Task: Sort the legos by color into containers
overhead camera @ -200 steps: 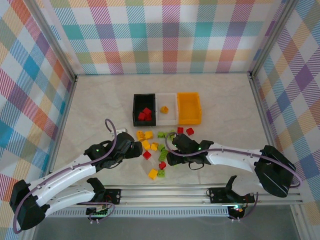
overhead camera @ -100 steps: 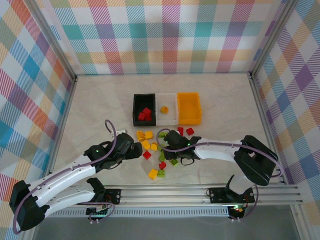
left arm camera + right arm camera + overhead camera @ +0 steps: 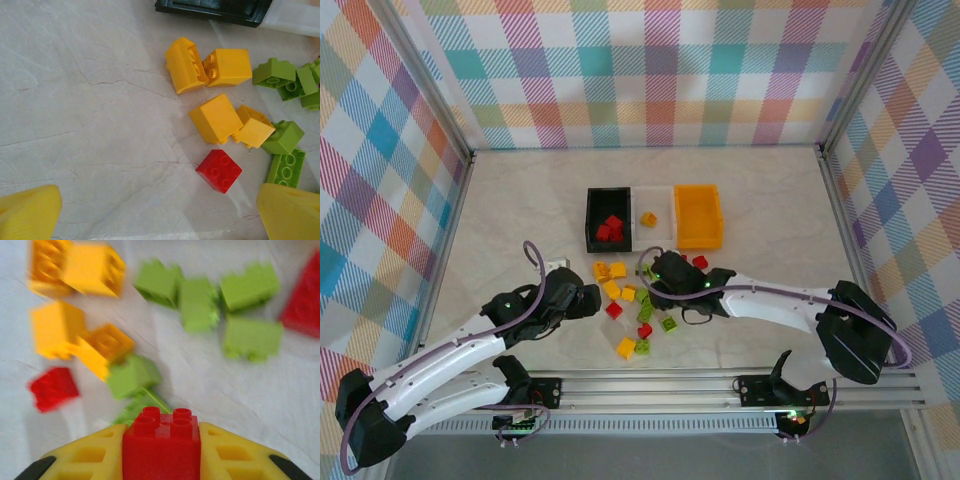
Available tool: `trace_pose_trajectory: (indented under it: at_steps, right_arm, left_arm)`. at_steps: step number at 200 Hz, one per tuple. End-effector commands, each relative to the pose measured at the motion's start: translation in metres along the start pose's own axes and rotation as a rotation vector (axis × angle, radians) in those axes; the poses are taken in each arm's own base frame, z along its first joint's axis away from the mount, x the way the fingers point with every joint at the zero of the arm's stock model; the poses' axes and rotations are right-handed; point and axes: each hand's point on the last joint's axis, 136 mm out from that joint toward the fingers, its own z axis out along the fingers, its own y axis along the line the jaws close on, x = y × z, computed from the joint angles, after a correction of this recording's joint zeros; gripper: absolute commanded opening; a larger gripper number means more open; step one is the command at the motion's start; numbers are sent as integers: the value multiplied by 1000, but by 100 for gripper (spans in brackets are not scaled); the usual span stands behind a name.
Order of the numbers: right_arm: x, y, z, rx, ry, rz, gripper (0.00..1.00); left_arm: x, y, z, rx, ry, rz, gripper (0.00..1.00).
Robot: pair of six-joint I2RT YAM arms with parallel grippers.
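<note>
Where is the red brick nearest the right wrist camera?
In the right wrist view, the red brick sits bottom centre between the yellow fingers of the right end effector, just below a lime green brick.

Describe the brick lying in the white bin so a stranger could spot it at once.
On the pale tabletop, a white translucent plastic bin stands between a black bin and an orange bin. Inside lies one small yellow-orange studded brick, alone, unlike the black bin's red bricks.

Glossy plastic on a matt, marble-veined table [image 3: 90,100]
Smooth, studded, slightly shiny legos [image 3: 216,118]; 3 plastic containers [image 3: 699,243], 1 translucent; front rail [image 3: 650,385] of brushed metal; walls [image 3: 650,70] cloth-like, matt plaid.
</note>
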Motion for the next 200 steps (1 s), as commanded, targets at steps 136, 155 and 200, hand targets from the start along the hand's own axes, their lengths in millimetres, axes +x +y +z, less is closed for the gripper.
trace_pose_trajectory:
  at_steps: [136,155,200]
  right_arm:
    - [-242,61,100,-106,-209,59,68]
    - [-249,70,69,-155,-257,48,77]
    - [-193,45,3,-172,-254,91,80]
  left_arm:
    - [5,15,-16,-19,9,-15,100]
    - [5,11,-15,-9,13,-11,100]
    - [10,-18,-3,66,85,55,100]
